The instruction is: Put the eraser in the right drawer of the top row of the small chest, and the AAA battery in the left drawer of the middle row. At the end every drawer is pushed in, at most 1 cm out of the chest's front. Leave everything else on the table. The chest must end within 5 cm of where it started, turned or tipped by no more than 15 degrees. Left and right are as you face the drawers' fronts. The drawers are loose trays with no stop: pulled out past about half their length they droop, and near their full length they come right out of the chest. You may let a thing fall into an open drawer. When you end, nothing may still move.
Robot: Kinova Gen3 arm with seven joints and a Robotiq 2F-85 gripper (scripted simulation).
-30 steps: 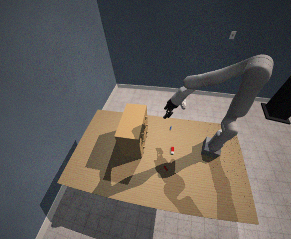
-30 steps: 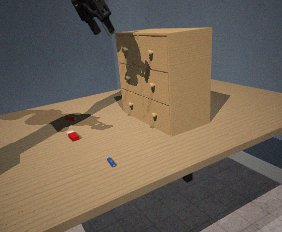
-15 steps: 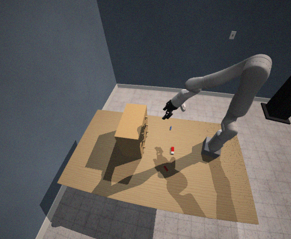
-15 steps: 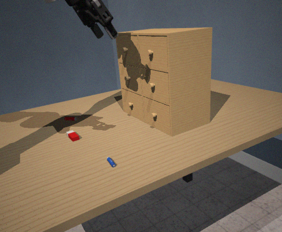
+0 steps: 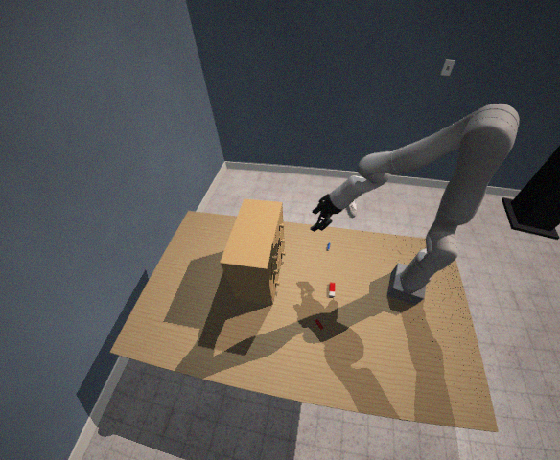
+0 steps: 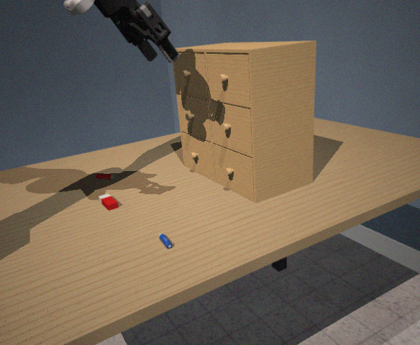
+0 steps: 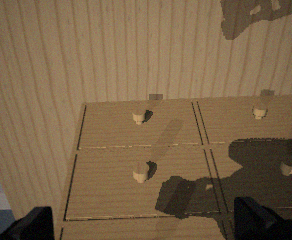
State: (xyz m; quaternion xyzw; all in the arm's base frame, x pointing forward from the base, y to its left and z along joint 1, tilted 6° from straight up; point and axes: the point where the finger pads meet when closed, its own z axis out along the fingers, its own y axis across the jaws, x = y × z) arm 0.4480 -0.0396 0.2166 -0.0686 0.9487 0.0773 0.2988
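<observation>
The small chest (image 5: pixel 255 230) (image 6: pixel 282 122) stands upright with its drawers looking pushed in. The top row's right drawer (image 6: pixel 236 67) has a round knob; in the wrist view only part of that drawer (image 7: pixel 136 231) shows, at the bottom. The middle row's left drawer (image 6: pixel 203 128) is partly shaded; its knob shows in the wrist view. The red and white eraser (image 5: pixel 332 288) (image 6: pixel 108 202) lies on the table before the chest. The blue AAA battery (image 5: pixel 328 246) (image 6: pixel 165 241) lies on its side. My gripper (image 5: pixel 315 220) (image 6: pixel 162 59) (image 7: pixel 143 222) is open and empty, high in front of the chest's upper part.
A dark red, elongated thing (image 5: pixel 318 324) (image 6: pixel 103 176) lies in the arm's shadow on the wooden table (image 5: pixel 389 376) (image 6: pixel 203 282), beyond the eraser in the exterior view. Knobs stick out from the chest's front. A wall stands behind the chest.
</observation>
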